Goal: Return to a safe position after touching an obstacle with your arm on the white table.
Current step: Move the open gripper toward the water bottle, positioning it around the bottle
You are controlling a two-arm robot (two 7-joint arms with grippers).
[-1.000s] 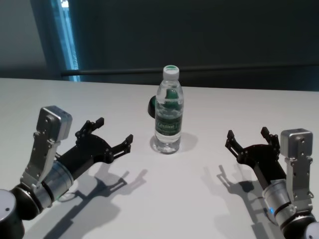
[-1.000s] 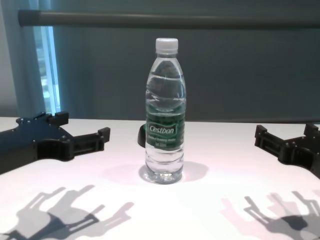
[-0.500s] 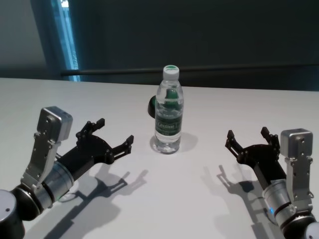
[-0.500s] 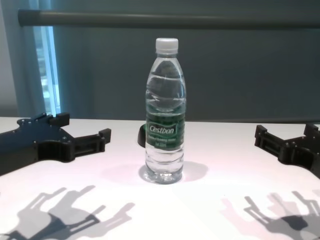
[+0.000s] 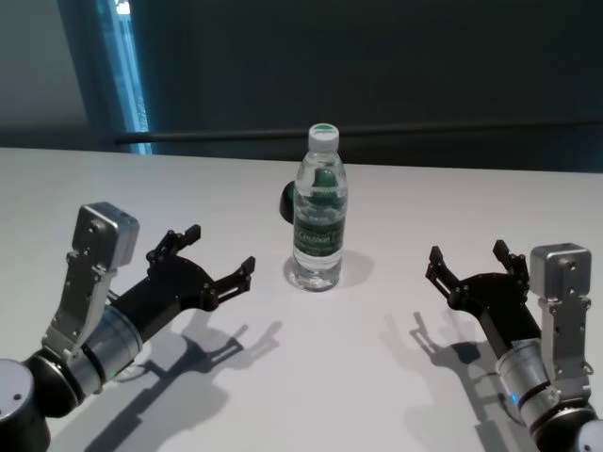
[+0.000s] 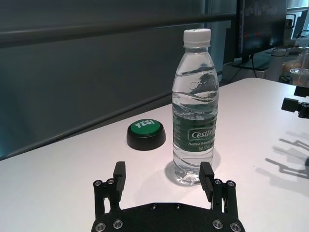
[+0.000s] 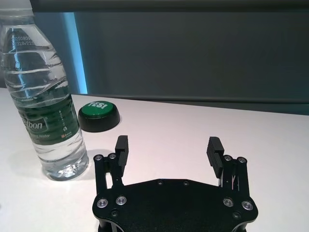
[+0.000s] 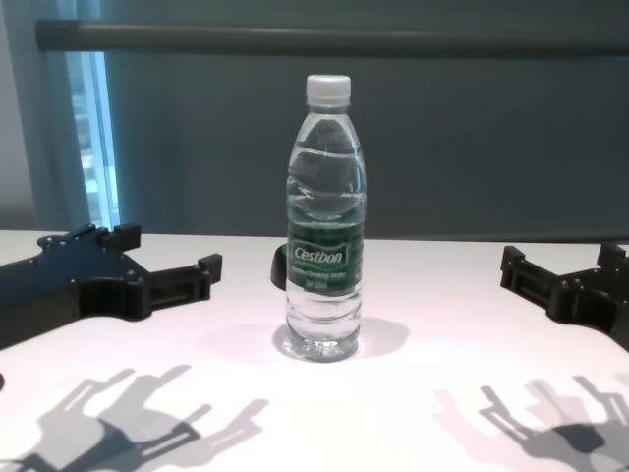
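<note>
The obstacle, a clear water bottle (image 5: 319, 212) with a white cap and a green label, stands upright in the middle of the white table (image 5: 311, 377). It also shows in the chest view (image 8: 325, 236), the left wrist view (image 6: 195, 116) and the right wrist view (image 7: 43, 106). My left gripper (image 5: 220, 247) is open and empty, just left of the bottle and apart from it, low over the table (image 8: 169, 251) (image 6: 162, 170). My right gripper (image 5: 468, 252) is open and empty, farther off to the bottle's right (image 8: 562, 258) (image 7: 168, 143).
A low black round button with a green top (image 5: 286, 198) sits just behind the bottle to its left (image 6: 146, 133) (image 7: 99, 115). A dark rail and wall run along the table's far edge.
My left gripper has drifted slightly to the right and a little nearer to me. The bottle and the right arm have not moved.
</note>
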